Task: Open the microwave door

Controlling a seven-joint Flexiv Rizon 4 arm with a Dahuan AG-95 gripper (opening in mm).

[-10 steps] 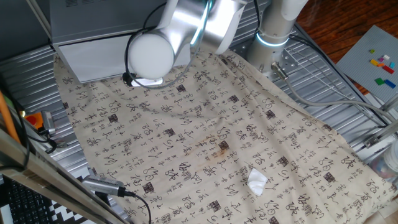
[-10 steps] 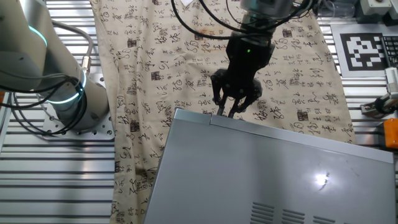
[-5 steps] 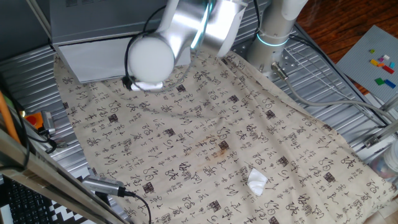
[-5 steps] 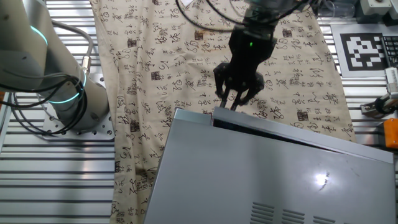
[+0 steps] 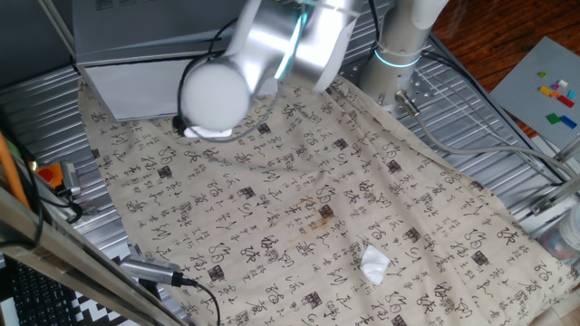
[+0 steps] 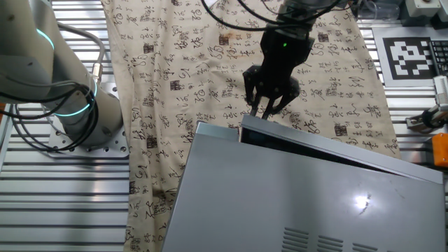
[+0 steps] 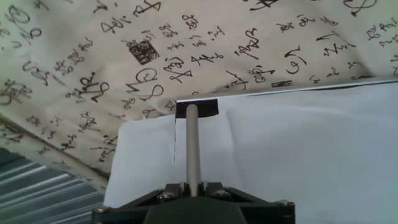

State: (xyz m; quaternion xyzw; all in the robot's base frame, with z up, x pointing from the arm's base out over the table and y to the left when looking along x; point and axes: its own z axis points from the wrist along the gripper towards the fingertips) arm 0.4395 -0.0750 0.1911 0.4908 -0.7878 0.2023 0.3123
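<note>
The microwave (image 6: 294, 199) is a light-grey box at the cloth's edge; it also shows at the top left of one fixed view (image 5: 136, 27). Its white microwave door (image 7: 298, 155) (image 5: 136, 91) fills the lower half of the hand view and shows under the arm's wrist. The door's top edge stands a little off the box, with a dark gap behind it. My black gripper (image 6: 264, 115) is at that edge near the left corner. In the hand view my gripper (image 7: 191, 111) shows as one thin metal rod, fingers together, its tip at a dark notch on the door's edge.
A beige cloth printed with black characters (image 5: 308, 190) covers the ribbed metal tabletop. The arm's base (image 6: 77, 105) stands beside the microwave. A crumpled white scrap (image 5: 374, 263) lies on the cloth. A grey plate with coloured bricks (image 5: 544, 81) and a marker tag (image 6: 416, 49) lie off the cloth.
My gripper has moved away from the box along the cloth. The door's top edge has come with it, and the dark gap behind it has opened and widened.
</note>
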